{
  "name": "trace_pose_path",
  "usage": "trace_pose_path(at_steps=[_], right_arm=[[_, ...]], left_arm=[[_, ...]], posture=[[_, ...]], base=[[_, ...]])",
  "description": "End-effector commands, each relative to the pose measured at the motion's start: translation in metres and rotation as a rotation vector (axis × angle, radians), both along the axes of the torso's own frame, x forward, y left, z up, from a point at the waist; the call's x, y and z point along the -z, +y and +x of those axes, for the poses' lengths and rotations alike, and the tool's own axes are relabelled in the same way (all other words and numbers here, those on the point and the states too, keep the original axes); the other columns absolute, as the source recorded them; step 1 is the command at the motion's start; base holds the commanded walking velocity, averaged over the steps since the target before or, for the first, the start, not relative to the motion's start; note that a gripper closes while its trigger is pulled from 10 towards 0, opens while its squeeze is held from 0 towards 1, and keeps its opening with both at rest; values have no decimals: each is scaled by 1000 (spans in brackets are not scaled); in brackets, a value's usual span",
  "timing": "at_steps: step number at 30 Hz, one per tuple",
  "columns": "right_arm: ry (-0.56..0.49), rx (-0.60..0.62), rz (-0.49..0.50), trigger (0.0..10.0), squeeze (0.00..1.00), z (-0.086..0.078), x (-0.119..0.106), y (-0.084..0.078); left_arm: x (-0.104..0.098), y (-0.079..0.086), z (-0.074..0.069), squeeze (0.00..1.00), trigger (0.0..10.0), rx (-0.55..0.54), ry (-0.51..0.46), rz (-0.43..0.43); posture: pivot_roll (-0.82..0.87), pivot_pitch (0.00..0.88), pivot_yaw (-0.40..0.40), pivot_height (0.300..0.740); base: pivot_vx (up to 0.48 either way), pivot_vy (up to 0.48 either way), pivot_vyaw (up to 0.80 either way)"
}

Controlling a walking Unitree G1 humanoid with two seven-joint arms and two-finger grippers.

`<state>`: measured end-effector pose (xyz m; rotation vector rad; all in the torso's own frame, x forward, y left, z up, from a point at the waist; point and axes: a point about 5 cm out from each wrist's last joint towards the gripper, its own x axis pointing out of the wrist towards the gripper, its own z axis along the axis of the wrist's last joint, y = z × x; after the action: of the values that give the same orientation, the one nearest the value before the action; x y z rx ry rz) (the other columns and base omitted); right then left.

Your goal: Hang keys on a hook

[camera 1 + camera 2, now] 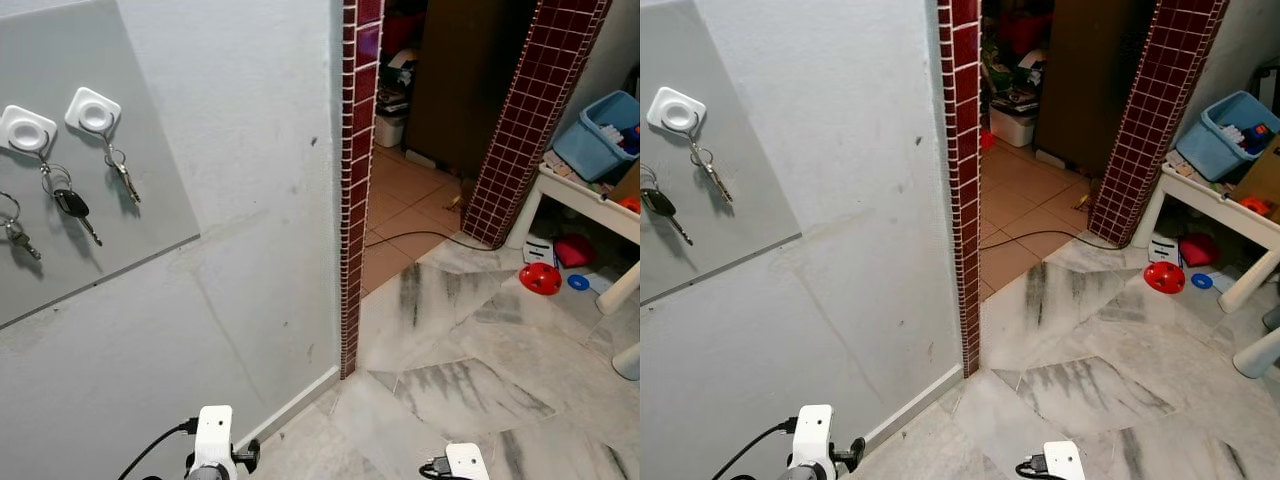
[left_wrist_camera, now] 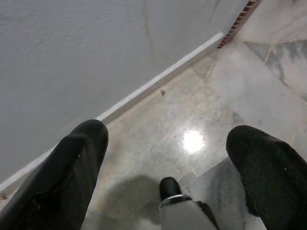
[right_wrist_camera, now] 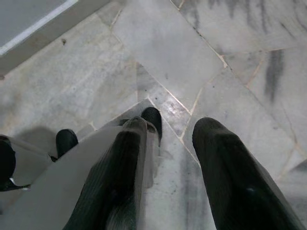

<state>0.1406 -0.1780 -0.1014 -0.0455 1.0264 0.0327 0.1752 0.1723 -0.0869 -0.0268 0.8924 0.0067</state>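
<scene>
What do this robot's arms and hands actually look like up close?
Each wrist ends in a white boxy block; a black cable loops off the left gripper's block, and a short black one sits by the right's. Both the left and the right gripper have two long, rounded, matte black fingers, more like thick prongs than a human hand.

head eyes look down at wall (image 1: 250, 200); wrists face floor (image 2: 192, 120).

wall (image 1: 250, 150): pale grey | hooks (image 1: 92, 111): white | pillar (image 1: 357, 180): dark-red tiles | floor (image 1: 500, 350): grey-veined marble | bin (image 1: 600, 135): blue | ball (image 1: 540, 279): red
</scene>
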Motion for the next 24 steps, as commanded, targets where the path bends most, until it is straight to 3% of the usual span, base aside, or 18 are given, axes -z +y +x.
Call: trace_pose_path(at_steps=[1,15,24], right_arm=[[-1,10,-4,10000,0,1,0,0],[-6,32,0,10000,0,3,-1,-1],[-6,45,4,10000,0,4,-1,-1]], left_arm=[[-1,1,2,0,10000,12,1,15],[-2,-1,5,0,10000,0,-4,9],[-3,0,7,0,10000,1,-7,13]], posture=[[-46,0,59,740],[-50,4,61,740],[-52,3,64,740]], base=[[0,-394,-663],[0,-480,-657],[0,-345,-635]])
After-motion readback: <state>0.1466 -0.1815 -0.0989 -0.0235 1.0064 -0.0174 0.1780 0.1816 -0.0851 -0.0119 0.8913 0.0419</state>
